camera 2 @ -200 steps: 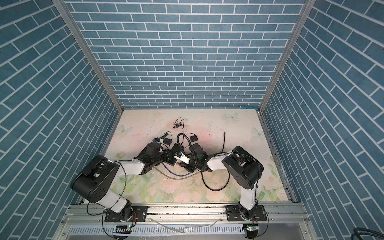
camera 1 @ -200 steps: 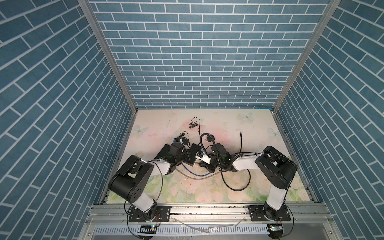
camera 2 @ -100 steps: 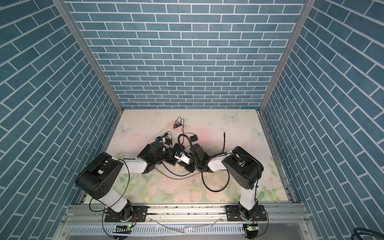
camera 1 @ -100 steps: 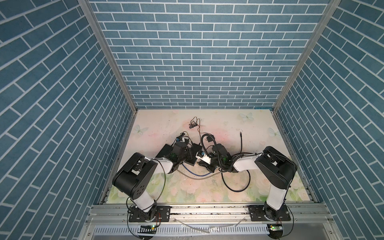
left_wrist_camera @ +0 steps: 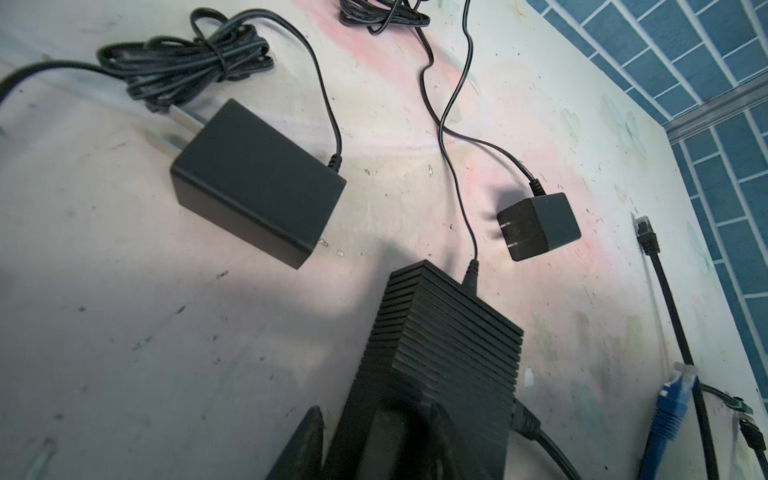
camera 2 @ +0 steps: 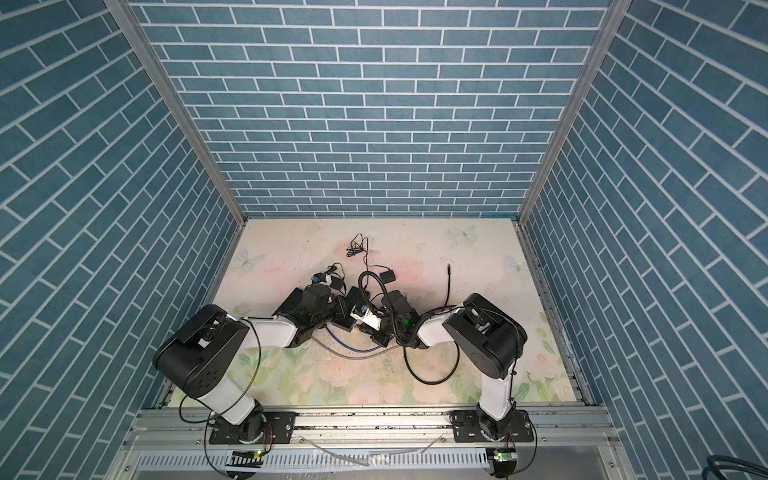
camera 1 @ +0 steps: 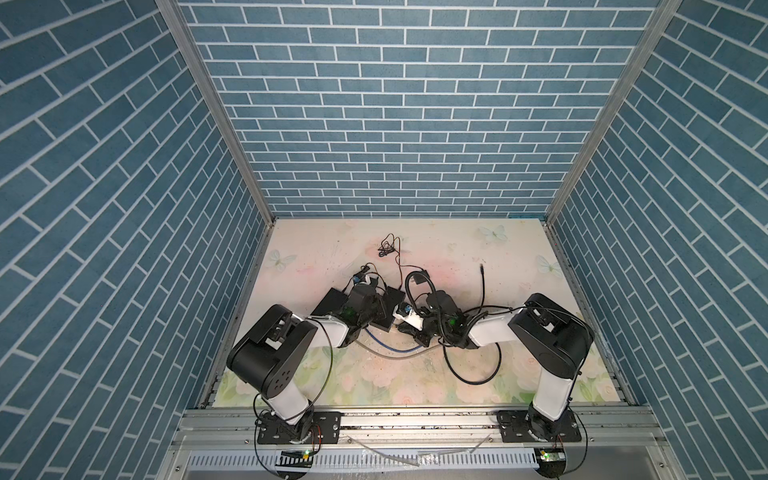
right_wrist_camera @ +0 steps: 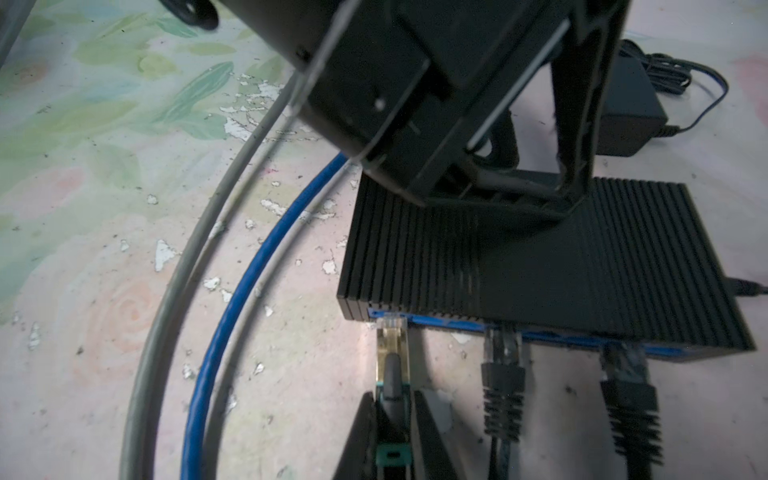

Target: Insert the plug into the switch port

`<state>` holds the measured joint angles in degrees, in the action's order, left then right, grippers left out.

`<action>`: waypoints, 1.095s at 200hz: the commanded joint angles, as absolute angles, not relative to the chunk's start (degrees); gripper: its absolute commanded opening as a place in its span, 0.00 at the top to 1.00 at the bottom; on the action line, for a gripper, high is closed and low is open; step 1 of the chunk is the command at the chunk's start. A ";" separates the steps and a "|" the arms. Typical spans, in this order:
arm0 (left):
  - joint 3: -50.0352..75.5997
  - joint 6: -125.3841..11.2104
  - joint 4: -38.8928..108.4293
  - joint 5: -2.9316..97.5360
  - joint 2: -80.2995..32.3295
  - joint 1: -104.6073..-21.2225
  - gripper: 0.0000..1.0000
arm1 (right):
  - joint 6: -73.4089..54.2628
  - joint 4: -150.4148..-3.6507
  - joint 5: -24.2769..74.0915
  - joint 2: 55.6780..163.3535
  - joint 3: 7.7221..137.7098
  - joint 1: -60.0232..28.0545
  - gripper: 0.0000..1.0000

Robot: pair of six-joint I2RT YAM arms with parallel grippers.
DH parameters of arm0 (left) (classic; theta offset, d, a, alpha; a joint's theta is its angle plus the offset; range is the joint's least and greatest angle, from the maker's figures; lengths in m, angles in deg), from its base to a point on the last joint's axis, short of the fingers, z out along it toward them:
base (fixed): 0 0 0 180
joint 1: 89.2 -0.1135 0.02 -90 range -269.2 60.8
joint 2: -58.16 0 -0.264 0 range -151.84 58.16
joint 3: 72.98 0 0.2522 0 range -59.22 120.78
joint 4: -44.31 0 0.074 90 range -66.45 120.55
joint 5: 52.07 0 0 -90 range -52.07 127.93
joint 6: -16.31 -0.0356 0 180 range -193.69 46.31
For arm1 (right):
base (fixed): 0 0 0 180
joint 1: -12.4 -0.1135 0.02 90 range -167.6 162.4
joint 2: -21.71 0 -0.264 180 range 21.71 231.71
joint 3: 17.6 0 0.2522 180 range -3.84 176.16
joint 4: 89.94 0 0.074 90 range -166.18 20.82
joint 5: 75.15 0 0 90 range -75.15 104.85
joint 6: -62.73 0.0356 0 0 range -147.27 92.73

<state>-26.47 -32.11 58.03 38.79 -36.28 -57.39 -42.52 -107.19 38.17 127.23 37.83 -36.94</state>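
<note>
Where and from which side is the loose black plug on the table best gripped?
Probably by its ribbed boot, from above, jaws across the width: the black plug lies flat on the table, and its tip must stay free.

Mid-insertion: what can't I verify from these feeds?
- How deep the plug sits: right wrist view, overhung by the switch.
- The plug in both top views: too small, behind the right gripper.
- Whether the left gripper clamps the switch: left wrist view, dark, cut by the bottom edge.
</note>
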 commanded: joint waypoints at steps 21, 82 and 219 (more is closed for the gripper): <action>-26.00 -30.08 52.26 40.93 -38.13 -54.04 0.60 | -39.32 -117.04 37.88 128.75 36.09 -37.59 1.00; -25.59 -27.67 51.88 41.21 -38.23 -52.60 0.61 | -37.21 -124.04 36.13 129.30 34.70 -37.66 1.00; -27.14 -23.45 56.96 39.86 -41.11 -51.61 0.63 | -35.18 -122.97 32.52 124.99 35.65 -39.46 1.00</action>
